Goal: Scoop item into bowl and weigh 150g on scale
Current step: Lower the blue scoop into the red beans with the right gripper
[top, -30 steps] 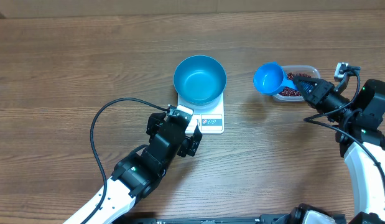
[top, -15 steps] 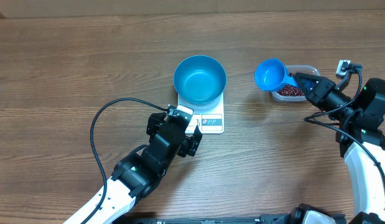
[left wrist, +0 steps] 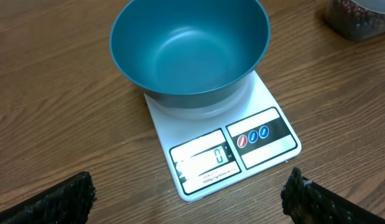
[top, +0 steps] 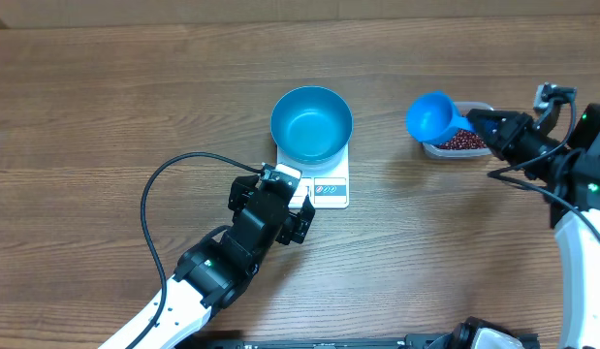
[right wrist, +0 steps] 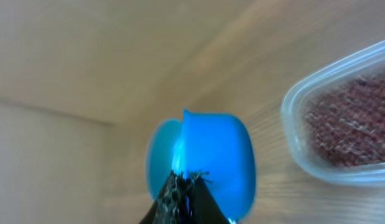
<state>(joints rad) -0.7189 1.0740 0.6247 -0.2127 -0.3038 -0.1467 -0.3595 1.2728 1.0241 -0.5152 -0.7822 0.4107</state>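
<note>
"Beans [top: 461,142], where are they on your screen?"

"I see them heaped in the clear tub [top: 445,153] at the right side of the table [top: 106,97]. On my right wrist camera they are a blurred red-brown mass inside it."

"And the right gripper [top: 474,119]?"

"Its jaws are pinched tight on the handle of the blue scoop [top: 430,116]. The scoop's cup sits over the tub's left end, on the side toward the bowl. From above I see only plain blue inside it. How high it hangs above the table I cannot tell."

"The bowl [top: 311,124]?"

"It stands on the white scale [top: 329,191], covering the far part of the platform, well apart from the tub. My left wrist camera looks straight into it and shows bare blue. The scale's display and label strip face my left arm. The digits are too small for me to read."

"Left gripper [top: 295,191]?"

"Jaws spread wide, holding nothing. It hovers at the scale's near edge, with one finger [left wrist: 61,199] in each lower corner of my left wrist picture."
</note>
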